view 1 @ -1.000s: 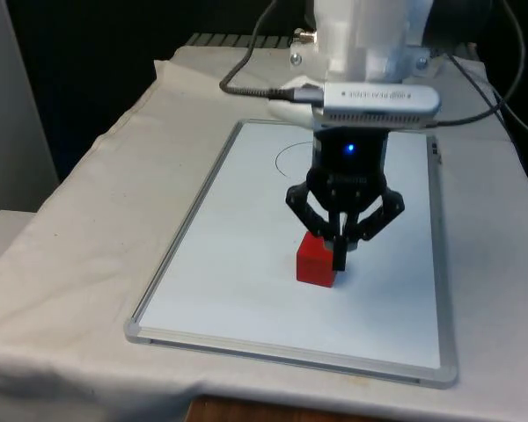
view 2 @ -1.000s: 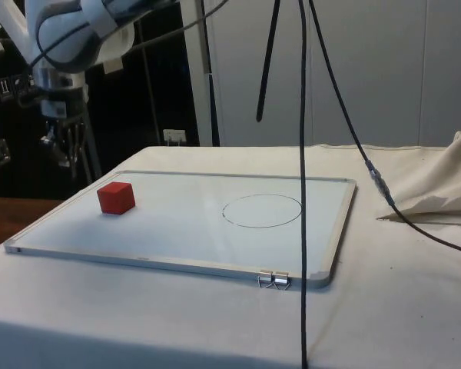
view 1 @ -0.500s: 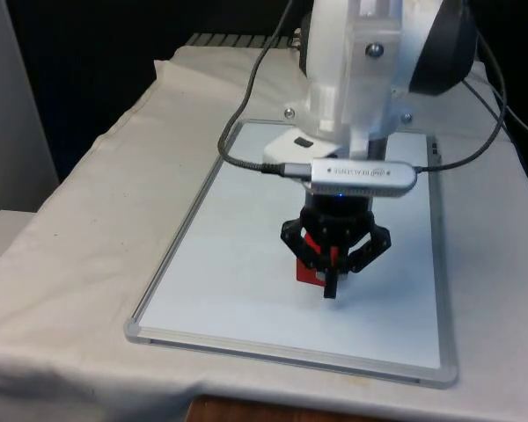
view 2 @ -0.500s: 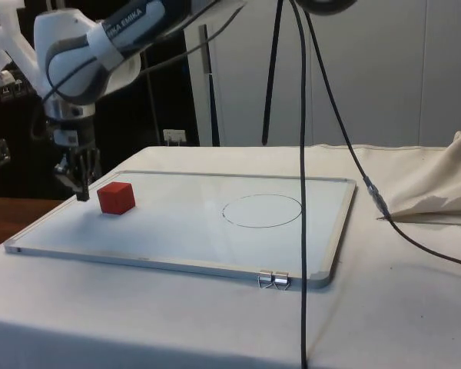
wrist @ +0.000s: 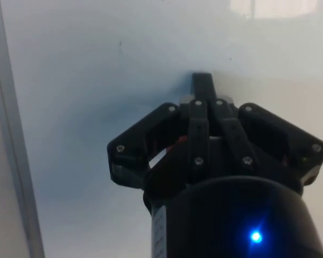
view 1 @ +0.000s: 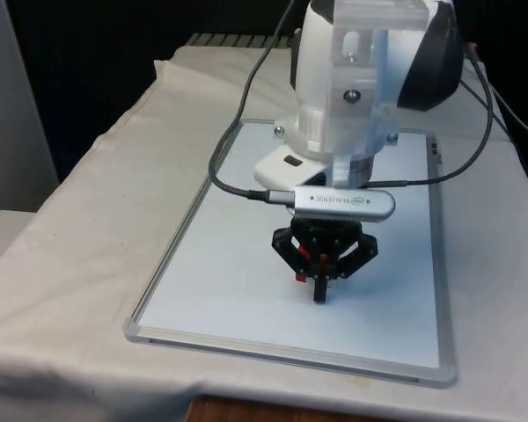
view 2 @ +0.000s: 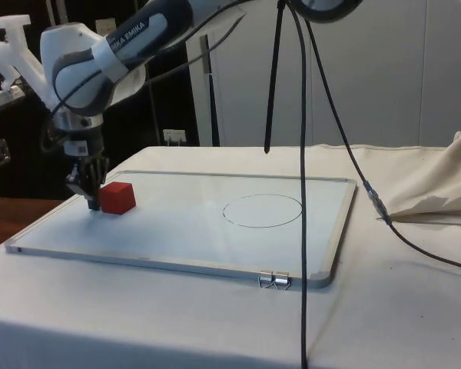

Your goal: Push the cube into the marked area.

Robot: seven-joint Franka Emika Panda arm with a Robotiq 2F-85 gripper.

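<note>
Lower than a moment ago, my gripper (view 2: 92, 201) now stands with its fingers pressed together, holding nothing, tip on the whiteboard (view 2: 177, 238). Just beside it sits the red cube (view 2: 118, 197), and further right the drawn circle (view 2: 262, 210), well apart.

Glossy whiteboard (view 2: 177, 231), metal-framed; matt cloth (view 2: 138, 323).
</note>
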